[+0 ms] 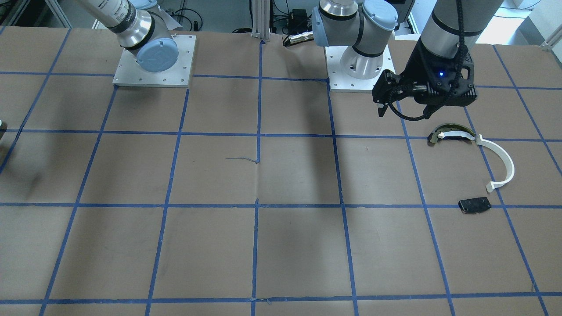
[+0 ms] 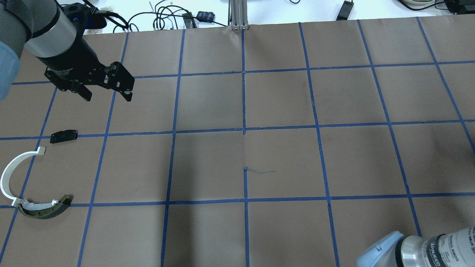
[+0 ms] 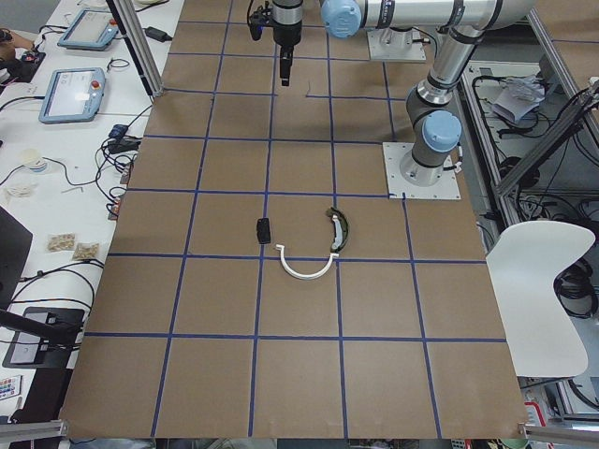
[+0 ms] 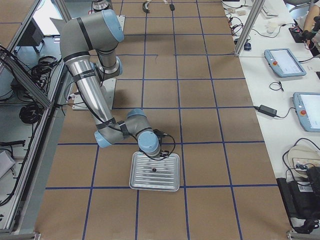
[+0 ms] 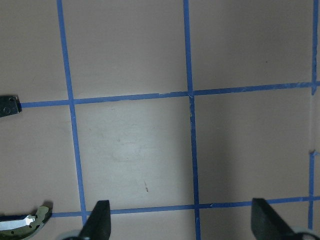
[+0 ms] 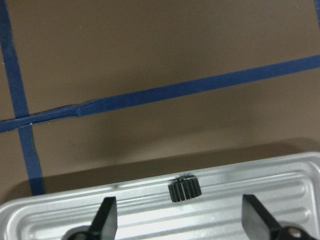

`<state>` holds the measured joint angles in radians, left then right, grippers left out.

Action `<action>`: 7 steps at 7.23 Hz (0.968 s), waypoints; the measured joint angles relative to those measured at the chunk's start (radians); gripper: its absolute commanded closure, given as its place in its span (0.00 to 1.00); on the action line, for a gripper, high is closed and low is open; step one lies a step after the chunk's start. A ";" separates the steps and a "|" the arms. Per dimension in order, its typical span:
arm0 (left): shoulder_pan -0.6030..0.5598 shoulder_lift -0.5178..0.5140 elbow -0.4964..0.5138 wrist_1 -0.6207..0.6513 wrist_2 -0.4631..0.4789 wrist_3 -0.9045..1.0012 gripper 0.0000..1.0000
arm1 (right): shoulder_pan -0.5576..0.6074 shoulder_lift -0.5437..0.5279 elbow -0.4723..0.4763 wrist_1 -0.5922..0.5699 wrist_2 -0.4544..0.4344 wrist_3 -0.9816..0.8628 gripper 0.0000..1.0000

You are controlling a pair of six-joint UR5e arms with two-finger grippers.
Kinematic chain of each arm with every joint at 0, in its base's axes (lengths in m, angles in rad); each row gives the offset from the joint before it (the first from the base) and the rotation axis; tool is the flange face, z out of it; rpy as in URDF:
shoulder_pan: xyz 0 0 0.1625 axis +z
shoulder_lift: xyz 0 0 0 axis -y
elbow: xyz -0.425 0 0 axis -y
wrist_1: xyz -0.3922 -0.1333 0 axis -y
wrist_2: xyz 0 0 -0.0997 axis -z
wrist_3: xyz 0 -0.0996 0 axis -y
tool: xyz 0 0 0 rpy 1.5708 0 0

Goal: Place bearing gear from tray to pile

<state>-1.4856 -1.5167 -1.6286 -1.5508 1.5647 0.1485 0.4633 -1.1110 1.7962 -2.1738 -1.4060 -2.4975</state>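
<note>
One small black bearing gear (image 6: 184,189) lies in the single metal tray (image 6: 280,180), near its rim. The right gripper (image 6: 180,212) hangs over the tray, its two fingers apart and holding nothing. The left gripper (image 2: 108,97), also spread and empty, hangs near the pile of three parts: one white half-ring (image 2: 9,174), one dark arc piece (image 2: 44,209), one black plate (image 2: 64,135).

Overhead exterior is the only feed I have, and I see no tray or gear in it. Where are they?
Observer: The exterior right view shows a silver tray under the right gripper, outside your frame.
Operator: Is the gear in it?
Observer: Yes, a small black gear lies loose on the tray floor, ahead of the fingers.
Operator: Has the gripper got it?
Observer: No. The right wrist view shows the fingers spread wide with nothing between them, and the gear is not yet gripped.
</note>
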 measured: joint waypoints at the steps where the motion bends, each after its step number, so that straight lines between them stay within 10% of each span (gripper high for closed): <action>1: 0.000 0.001 -0.001 -0.004 0.002 0.001 0.00 | 0.000 0.000 0.005 -0.001 0.000 -0.014 0.14; 7: -0.001 -0.002 -0.007 -0.007 0.006 0.002 0.00 | 0.000 0.028 -0.001 -0.001 0.002 -0.075 0.25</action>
<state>-1.4864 -1.5191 -1.6352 -1.5582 1.5707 0.1503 0.4633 -1.0827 1.7954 -2.1750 -1.4039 -2.5723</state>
